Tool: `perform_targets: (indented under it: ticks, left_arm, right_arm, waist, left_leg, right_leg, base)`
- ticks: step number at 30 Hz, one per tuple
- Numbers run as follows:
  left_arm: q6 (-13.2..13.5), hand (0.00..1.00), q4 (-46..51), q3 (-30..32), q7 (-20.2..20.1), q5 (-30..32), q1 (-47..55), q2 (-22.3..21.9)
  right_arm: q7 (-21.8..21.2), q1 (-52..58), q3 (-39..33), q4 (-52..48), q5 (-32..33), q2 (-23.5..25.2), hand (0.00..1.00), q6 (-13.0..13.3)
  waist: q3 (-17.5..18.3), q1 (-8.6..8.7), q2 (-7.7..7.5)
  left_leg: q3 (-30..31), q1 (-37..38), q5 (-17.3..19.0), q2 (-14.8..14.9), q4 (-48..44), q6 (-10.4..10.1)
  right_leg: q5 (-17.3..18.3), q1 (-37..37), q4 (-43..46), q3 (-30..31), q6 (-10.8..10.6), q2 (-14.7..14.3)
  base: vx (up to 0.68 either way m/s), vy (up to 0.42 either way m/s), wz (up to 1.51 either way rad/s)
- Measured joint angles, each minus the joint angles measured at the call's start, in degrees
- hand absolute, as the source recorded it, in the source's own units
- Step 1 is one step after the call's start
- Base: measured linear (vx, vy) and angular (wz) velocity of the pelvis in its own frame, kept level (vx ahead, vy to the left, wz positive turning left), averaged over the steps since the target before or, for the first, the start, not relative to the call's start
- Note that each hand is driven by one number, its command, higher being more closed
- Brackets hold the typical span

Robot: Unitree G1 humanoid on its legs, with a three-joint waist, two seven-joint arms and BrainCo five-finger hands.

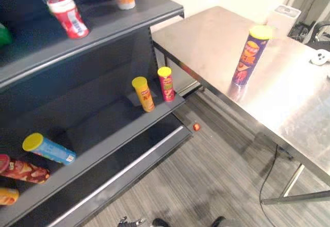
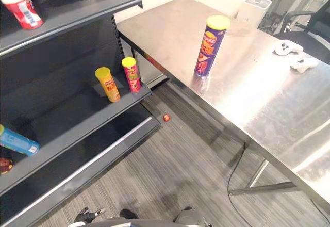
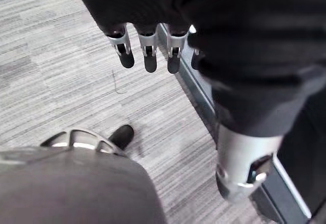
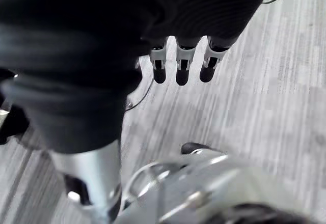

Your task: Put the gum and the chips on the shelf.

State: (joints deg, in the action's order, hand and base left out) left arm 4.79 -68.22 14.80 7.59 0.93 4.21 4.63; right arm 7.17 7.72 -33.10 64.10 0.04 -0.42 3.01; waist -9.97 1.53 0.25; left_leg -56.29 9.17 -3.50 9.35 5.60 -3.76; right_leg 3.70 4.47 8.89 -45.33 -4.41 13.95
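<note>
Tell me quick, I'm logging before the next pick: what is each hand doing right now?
Left hand: open, relaxed, holding nothing.
Right hand: open, relaxed, holding nothing.

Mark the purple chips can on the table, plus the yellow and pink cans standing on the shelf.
purple chips can (image 1: 249, 58): left eye view, mid-label.
yellow can (image 1: 145, 97): left eye view, mid-body.
pink can (image 1: 167, 86): left eye view, mid-body.
</note>
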Motion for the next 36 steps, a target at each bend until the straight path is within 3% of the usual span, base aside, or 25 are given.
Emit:
perform_targets:
  ticks: [2,3,4,6,7,9,10,11,12,13,15,17,19,21,25,30,32,34,36]
  left_arm:
    - [0.00,0.00,0.10,-0.44,-0.05,-0.32,0.07,0.13]
    - [0.05,0.00,0.59,-0.38,-0.11,-0.51,0.07,0.72]
    - [0.05,0.00,0.59,-0.38,-0.11,-0.51,0.07,0.72]
    - [-0.06,0.00,0.78,0.38,0.01,-0.82,0.91,1.62]
    - [0.06,0.00,1.00,1.87,0.43,-1.43,1.69,0.86]
    - [0.06,0.00,0.91,3.69,0.89,-2.71,2.18,-0.17]
    - [0.01,0.00,1.03,3.42,1.11,-4.00,2.14,-0.36]
    - [0.01,0.00,0.96,3.26,1.17,-4.55,2.27,-0.56]
    - [0.10,0.00,1.04,2.79,1.17,-4.97,2.24,-0.87]
    - [0.16,0.00,1.11,2.56,1.17,-5.16,2.19,-1.21]
    - [0.18,0.00,1.06,2.99,1.14,-5.15,2.45,-1.62]
    - [0.28,0.00,1.18,4.39,1.14,-5.22,2.40,-2.21]
    - [0.82,0.00,2.48,5.31,1.15,-5.11,2.20,-1.53]
    - [1.80,0.00,3.77,5.97,1.14,-5.19,1.85,-1.36]
    - [2.13,0.00,3.75,5.82,1.13,-5.11,1.87,-1.63]
    - [2.13,0.00,2.46,2.41,0.77,-4.73,1.87,-0.20]
    - [2.17,0.00,2.46,1.03,0.71,-4.65,1.83,0.07]
    - [2.20,0.00,2.54,0.83,0.70,-4.60,1.75,0.13]
    - [2.17,0.00,2.38,-0.44,0.68,-4.60,1.76,1.09]
  right_arm:
    - [-0.02,-1.12,0.38,-0.04,0.00,-0.32,0.00,0.24]
    - [0.00,-1.93,1.78,0.12,0.00,-0.54,0.00,0.26]
    - [0.00,-1.93,1.78,0.12,0.00,-0.54,0.00,0.26]
    - [0.06,-2.89,4.55,1.58,0.04,-1.05,0.00,0.81]
    - [0.17,-2.81,5.03,2.11,0.08,-1.59,0.00,1.10]
    - [0.45,-2.58,6.22,2.23,0.53,-2.06,0.00,1.16]
    - [0.78,-2.76,6.48,1.99,1.22,-2.68,0.00,1.34]
    - [1.08,-2.94,6.54,2.07,1.53,-3.06,0.00,1.36]
    - [1.34,-2.98,6.56,2.09,2.44,-3.37,0.00,1.42]
    - [1.38,-2.90,6.58,2.07,2.66,-3.25,0.00,1.40]
    - [1.26,-2.84,6.63,2.01,2.66,-2.95,0.00,1.40]
    - [1.20,-2.73,6.75,1.56,2.63,-3.08,0.00,1.39]
    - [1.16,-1.31,8.41,-0.18,2.61,-1.88,0.00,1.43]
    - [1.21,-0.41,8.60,-0.45,2.61,-1.12,0.00,1.50]
    - [1.02,-0.87,6.03,-0.35,2.50,-0.93,0.00,1.71]
    - [1.01,-1.61,4.38,0.11,2.75,-0.75,0.00,2.48]
    - [0.99,-2.02,4.42,0.83,2.80,-1.12,0.00,2.50]
    - [0.99,-3.38,4.43,2.26,2.82,-1.31,0.00,2.44]
    - [1.01,-3.79,4.40,2.28,3.44,-1.23,0.00,2.46]
  waist:
    - [0.31,0.04,0.09]
    - [0.14,-0.06,-0.54]
    - [0.14,-0.06,-0.54]
    - [-0.25,-0.25,-1.54]
    - [-0.22,-0.22,-0.82]
    - [-0.47,-0.16,-0.01]
    - [-0.44,-0.05,0.19]
    - [-0.55,-0.02,0.34]
    - [-0.59,-0.11,0.45]
    - [-0.58,-0.21,0.49]
    - [-0.78,-0.37,0.83]
    - [-1.06,-1.19,1.55]
    - [-0.26,-1.22,0.08]
    - [-0.01,-2.01,-1.47]
    - [-0.03,-1.97,-1.34]
    - [0.40,-1.62,-2.30]
    - [0.51,-1.67,-2.12]
    - [0.79,-2.12,-1.83]
    - [0.92,-1.93,-2.54]
  left_leg:
    - [-0.10,-0.04,-0.18,0.33,-0.35,-0.31]
    - [0.36,-1.70,1.48,2.64,-6.47,-0.68]
    - [0.36,-1.70,1.48,2.64,-6.47,-0.68]
    - [0.49,-5.41,4.94,11.52,-26.21,-0.21]
    - [2.27,-6.08,4.82,15.17,-33.18,-0.03]
    - [10.55,-7.70,3.74,17.17,-39.16,1.52]
    - [21.54,-10.68,8.05,13.33,-38.23,-0.76]
    - [24.86,-11.35,9.63,10.91,-36.21,-1.14]
    - [29.89,-12.28,11.37,6.42,-31.52,-1.46]
    - [33.76,-12.79,11.57,2.78,-25.49,-1.44]
    - [41.05,-13.07,10.44,-0.77,-16.56,-1.61]
    - [46.59,-13.02,6.60,-1.77,-13.07,-1.26]
    - [45.22,-12.94,8.17,-3.52,-13.17,-1.34]
    - [42.63,-12.99,8.80,-5.20,-13.46,0.00]
    - [40.15,-10.69,9.78,-6.39,-13.25,0.59]
    - [38.02,-7.60,10.57,-5.55,-11.62,-0.32]
    - [38.02,-7.38,11.49,-5.15,-11.62,-0.28]
    - [37.72,-7.09,12.04,-4.51,-11.45,-0.27]
    - [37.24,-7.05,12.10,-5.21,-11.21,-0.18]
  right_leg:
    - [0.47,0.53,-1.78,0.50,-0.64,-0.79]
    - [1.18,0.34,-2.50,1.09,-0.86,-0.65]
    - [1.18,0.34,-2.50,1.09,-0.86,-0.65]
    - [1.70,-0.16,-2.92,4.51,-0.19,-1.32]
    - [1.61,0.16,-3.08,6.98,-0.32,-2.30]
    - [1.86,0.97,-4.02,10.11,0.60,-3.68]
    - [1.69,0.70,-4.31,13.50,1.08,-3.10]
    - [1.61,0.31,-4.34,14.80,1.18,-2.63]
    - [1.27,-0.48,-4.40,17.52,1.04,-1.99]
    - [0.90,-1.04,-4.63,20.23,0.51,-1.84]
    - [0.45,-1.69,-4.72,23.93,-0.32,-2.36]
    - [0.02,-2.32,-4.87,28.33,-1.77,-3.54]
    - [-1.11,-2.29,-7.04,30.69,-3.58,-2.52]
    - [-1.65,-3.31,-7.47,32.85,-4.34,-0.78]
    - [-2.14,-2.94,-7.85,35.91,-4.78,-0.04]
    - [-2.43,-4.30,-7.52,39.98,-4.43,-1.58]
    - [-3.48,-4.62,-7.89,38.89,-4.35,-2.06]
    - [-6.73,-5.00,-9.62,33.30,-2.81,-2.88]
    - [-8.18,-4.62,-11.78,32.00,-2.73,-2.42]
  base:
    - [-0.06,-0.078,-0.06]
    - [-0.06,-0.094,-0.05]
    - [-0.03,-0.100,-0.29]
    - [-0.01,-0.109,-0.79]
    - [0.00,-0.103,-0.93]
    - [0.03,-0.025,-1.01]
    - [0.08,0.074,-1.12]
    - [0.08,0.102,-1.23]
    - [0.08,0.118,-1.13]
    - [0.07,0.134,-1.14]
    - [0.10,0.188,-1.08]
    - [0.12,0.207,-1.15]
    - [0.17,0.198,-0.61]
    - [0.18,0.184,-0.30]
    - [0.11,0.091,-0.36]
    - [0.05,-0.023,-0.55]
    - [-0.01,-0.022,-0.35]
    - [-0.06,-0.035,-0.59]
    - [-0.09,-0.005,-0.39]
